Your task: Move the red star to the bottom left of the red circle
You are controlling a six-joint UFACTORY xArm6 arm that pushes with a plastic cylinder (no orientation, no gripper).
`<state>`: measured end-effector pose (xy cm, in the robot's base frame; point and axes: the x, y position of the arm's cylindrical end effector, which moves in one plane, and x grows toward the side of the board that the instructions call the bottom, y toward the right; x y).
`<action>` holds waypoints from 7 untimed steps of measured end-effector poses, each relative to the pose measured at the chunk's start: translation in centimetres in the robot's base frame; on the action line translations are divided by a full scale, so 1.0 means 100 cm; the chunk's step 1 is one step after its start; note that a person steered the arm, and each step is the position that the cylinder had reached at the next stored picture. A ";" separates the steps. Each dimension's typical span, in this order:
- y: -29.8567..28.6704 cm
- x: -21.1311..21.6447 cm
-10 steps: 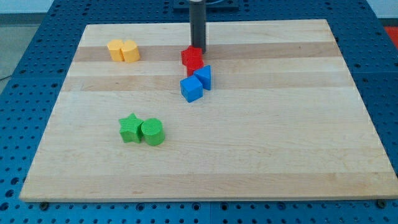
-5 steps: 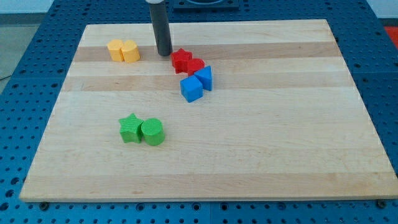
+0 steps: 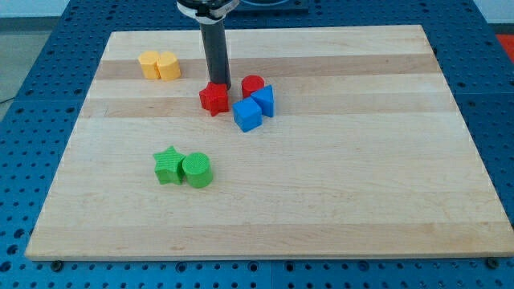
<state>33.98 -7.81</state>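
The red star (image 3: 214, 99) lies on the wooden board (image 3: 337, 177), to the left of and slightly below the red circle (image 3: 252, 85), with a gap between them. My tip (image 3: 219, 86) stands at the star's upper edge, touching or nearly touching it, and to the left of the red circle. Two blue blocks (image 3: 248, 115) (image 3: 263, 99) sit just below and to the right of the red circle.
Two yellow blocks (image 3: 158, 65) sit together near the board's top left. A green star (image 3: 168, 165) and a green cylinder (image 3: 197, 170) sit side by side at the lower left. The board lies on a blue perforated table (image 3: 32, 96).
My tip went from above the red blocks to their left, then moved level behind the red star. The star has moved left and down, away from the red circle.
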 end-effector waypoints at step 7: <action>-0.177 0.068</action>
